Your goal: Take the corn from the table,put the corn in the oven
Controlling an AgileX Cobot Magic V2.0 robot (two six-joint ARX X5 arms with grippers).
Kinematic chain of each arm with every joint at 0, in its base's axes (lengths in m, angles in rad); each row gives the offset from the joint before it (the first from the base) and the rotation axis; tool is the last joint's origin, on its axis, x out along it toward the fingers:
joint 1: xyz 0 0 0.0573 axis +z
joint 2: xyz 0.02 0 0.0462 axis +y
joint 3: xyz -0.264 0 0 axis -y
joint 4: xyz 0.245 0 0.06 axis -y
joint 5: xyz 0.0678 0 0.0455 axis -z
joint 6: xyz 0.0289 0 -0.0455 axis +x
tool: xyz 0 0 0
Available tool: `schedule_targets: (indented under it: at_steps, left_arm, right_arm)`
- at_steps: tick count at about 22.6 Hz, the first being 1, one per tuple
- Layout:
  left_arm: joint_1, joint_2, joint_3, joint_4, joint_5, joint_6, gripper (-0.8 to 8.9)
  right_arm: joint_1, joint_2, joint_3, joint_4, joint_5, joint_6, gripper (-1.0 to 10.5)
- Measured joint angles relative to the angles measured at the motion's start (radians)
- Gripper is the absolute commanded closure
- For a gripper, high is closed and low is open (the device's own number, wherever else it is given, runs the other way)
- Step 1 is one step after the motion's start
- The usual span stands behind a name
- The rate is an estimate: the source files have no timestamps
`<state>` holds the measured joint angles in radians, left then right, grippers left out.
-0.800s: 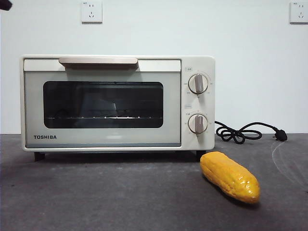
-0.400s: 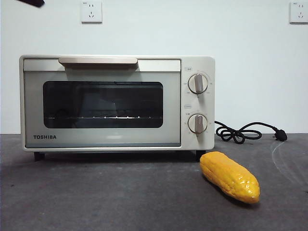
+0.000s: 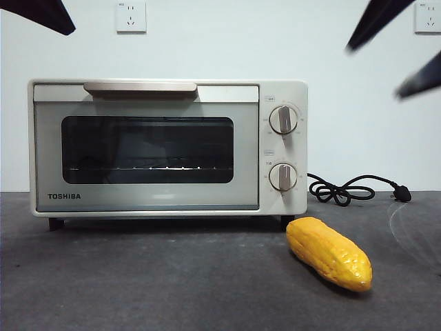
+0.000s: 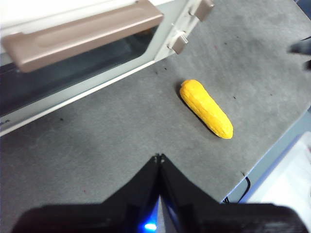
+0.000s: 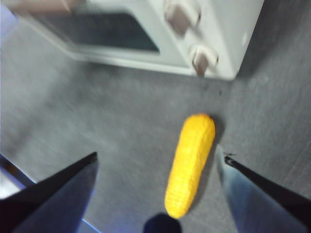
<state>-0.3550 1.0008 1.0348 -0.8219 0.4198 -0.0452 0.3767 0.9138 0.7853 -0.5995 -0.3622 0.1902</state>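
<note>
Front view: corn (image 3: pixel 329 253) lying on the table (image 3: pixel 158 283) just in front of the oven (image 3: pixel 167 147), off its knob-side corner; oven door shut; long axis slanted, one end toward the oven foot; dark arm tips only at the top corners, too cut off to tell apart.

Left wrist view: left gripper (image 4: pixel 159 158) pinched closed, holding nothing; corn well apart, off to one side.

Right wrist view: right gripper (image 5: pixel 156 158) spread wide, empty, hanging above the corn; cob roughly in line between the jaws; right arm judged nearer; picture blurred, height above the cob unclear.
</note>
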Motion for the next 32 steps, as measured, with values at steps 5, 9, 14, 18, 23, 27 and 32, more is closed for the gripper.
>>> schedule_targets:
  at_steps: [5,9,14,18,23,27,32]
  left_arm:
    - [-0.008,0.0,0.0,-0.002,-0.002,0.0,8.19]
    - [-0.009,0.0,0.0,-0.027,-0.002,0.005,8.19]
    - [-0.009,0.0,0.0,-0.028,-0.002,0.011,8.19]
    - [-0.009,0.0,0.0,-0.029,-0.002,0.011,8.19]
    - [-0.009,0.0,0.0,-0.029,-0.002,0.014,8.18]
    - [-0.009,0.0,0.0,-0.029,-0.002,0.019,8.18]
    - [-0.009,0.0,0.0,0.01,-0.002,0.019,8.19]
  right_arm:
    - [0.163,0.172,0.0,0.03,0.146,0.004,4.4]
    - [0.254,0.334,0.0,0.111,0.207,0.014,4.4]
    - [0.267,0.472,0.0,0.169,0.292,0.035,4.4]
    - [0.267,0.532,0.0,0.188,0.293,0.038,4.5]
    - [0.267,0.57,0.0,0.193,0.288,0.039,6.2]
    - [0.267,0.578,0.0,0.182,0.287,0.046,9.3]
    - [0.276,0.578,0.064,0.074,0.285,0.068,9.6]
